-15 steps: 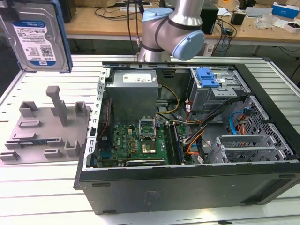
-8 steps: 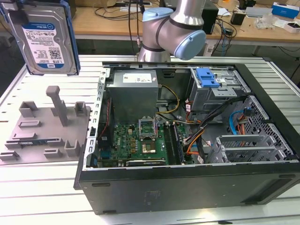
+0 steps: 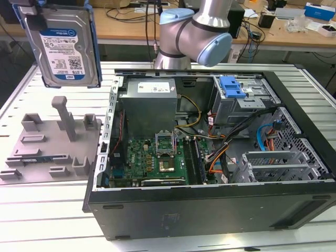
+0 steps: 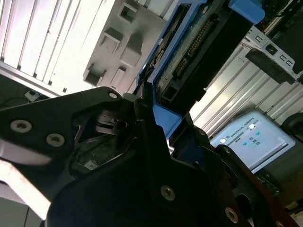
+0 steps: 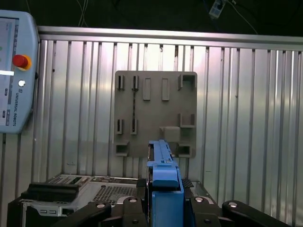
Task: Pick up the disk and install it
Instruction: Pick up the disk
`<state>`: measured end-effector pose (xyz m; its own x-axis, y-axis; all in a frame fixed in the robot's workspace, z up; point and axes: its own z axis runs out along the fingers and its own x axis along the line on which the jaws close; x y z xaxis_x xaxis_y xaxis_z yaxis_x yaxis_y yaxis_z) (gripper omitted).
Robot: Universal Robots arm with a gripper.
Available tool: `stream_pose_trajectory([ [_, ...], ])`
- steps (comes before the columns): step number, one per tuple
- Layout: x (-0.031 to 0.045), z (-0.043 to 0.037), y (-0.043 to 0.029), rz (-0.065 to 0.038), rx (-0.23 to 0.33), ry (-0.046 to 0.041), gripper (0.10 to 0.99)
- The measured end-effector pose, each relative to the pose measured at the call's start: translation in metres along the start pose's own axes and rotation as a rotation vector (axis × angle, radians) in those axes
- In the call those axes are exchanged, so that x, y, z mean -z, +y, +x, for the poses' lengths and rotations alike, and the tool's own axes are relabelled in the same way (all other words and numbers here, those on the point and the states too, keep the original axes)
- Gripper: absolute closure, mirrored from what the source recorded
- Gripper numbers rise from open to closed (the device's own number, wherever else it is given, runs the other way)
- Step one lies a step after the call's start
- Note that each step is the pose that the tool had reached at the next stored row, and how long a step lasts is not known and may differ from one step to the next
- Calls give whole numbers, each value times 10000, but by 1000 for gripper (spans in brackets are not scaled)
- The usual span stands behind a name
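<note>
My gripper (image 5: 164, 194) is clamped tight on the flat silver metal disk (image 3: 64, 46), gripping its blue plastic bracket (image 5: 164, 165). The disk hangs high above the grey moulded fixture plate (image 3: 52, 142), beside the open black computer case (image 3: 210, 210). Likely rigid, weighty, shock-sensitive. Bracket edges look the safest hold.

Disk (image 3: 63, 50): silver casing, white-and-blue label, bright blue frame. Tray (image 3: 50, 144): plain matt grey. Table (image 3: 47, 210): pale silver, ribbed in parallel lines. Computer case (image 3: 210, 210): black outside, grey metal within. Circuit board (image 3: 152, 157): green. Clip (image 3: 232, 86): blue. Cables (image 3: 216, 157): orange, yellow, black and blue. Arm (image 3: 207, 23): silver with light blue caps. Pendant button (image 5: 20, 61): red.
</note>
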<state>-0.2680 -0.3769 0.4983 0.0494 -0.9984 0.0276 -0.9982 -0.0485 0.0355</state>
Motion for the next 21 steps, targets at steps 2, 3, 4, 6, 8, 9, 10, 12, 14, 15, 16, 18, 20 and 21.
stream_pose_trajectory([
  [2, 0, 20, -57, 0, 8, 20, 718],
  [3, 0, 38, -84, 0, 8, 42, 718],
  [4, 0, 57, -102, -1, 8, 65, 718],
  [6, 0, 133, -147, -5, 5, 115, 718],
  [8, -1, 209, -185, -10, 5, 153, 718],
  [9, -1, 247, -207, -12, 2, 170, 718],
  [10, -1, 278, -228, -15, 4, 184, 718],
  [12, 2, 452, -444, -39, 4, 196, 718],
  [14, 7, 503, -623, -43, 15, 197, 718],
  [15, 8, 513, -670, -43, 17, 196, 718],
  [16, 9, 528, -737, -47, 17, 196, 718],
  [18, 11, 555, -841, -52, 19, 196, 718],
  [20, 14, 580, -943, -58, 21, 196, 718],
  [21, 15, 590, -986, -59, 20, 195, 718],
])
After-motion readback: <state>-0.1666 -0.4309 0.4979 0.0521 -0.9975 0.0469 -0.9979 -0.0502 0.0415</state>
